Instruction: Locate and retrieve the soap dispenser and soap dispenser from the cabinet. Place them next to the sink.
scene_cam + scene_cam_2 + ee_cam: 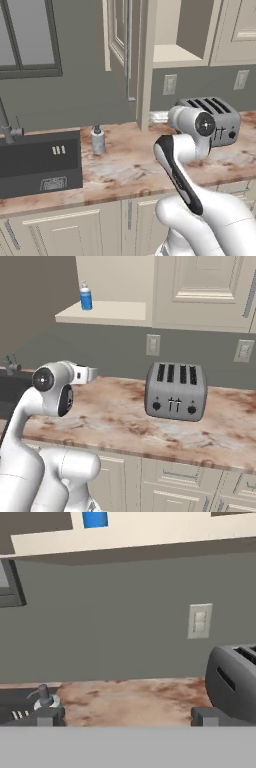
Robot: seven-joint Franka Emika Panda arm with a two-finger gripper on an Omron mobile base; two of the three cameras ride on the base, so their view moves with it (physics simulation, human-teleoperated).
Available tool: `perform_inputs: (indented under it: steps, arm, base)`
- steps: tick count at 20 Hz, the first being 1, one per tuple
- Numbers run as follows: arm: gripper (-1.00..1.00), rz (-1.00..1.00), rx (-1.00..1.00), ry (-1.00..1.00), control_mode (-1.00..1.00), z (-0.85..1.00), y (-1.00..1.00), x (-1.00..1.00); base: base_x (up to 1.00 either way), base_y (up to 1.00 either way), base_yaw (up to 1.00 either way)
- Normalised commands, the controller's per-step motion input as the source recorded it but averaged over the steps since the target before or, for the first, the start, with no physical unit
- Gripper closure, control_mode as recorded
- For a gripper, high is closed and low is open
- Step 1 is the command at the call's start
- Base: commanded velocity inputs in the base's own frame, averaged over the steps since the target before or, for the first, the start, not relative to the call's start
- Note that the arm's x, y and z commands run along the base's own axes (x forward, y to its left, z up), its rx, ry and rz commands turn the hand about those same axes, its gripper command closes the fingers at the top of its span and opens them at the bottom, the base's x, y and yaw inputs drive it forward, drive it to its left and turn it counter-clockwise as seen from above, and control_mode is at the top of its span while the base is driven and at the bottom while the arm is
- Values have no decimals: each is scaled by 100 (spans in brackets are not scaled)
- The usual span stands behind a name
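Spread wide and holding nothing, the end effector (125, 717) shows its two dark fingertips (49, 717) at the bottom of the hand view, above the marbled tabletop (130, 165). At centre-left of the left base view, the grey soap dispenser (97, 140) stands upright on the tabletop just beside the dark sink (40, 162). In the upper left of the right base view, the blue soap dispenser (86, 296) stands on the cabinet shelf (107, 312). Right of centre there, a silver toaster (176, 391) sits below a wall outlet (152, 344).
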Motion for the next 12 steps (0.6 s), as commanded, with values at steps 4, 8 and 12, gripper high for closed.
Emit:
perform_inputs:
  steps: [4,8,12]
  arm:
    - [-100,4,6,1,-100,62,-8,-6]
    - [-100,0,1,0,-100,65,0,-12]
    - [-100,0,-2,2,-100,46,0,-13]
  base:
    - [0,0,0]
    - [0,0,0]
    - [0,0,0]
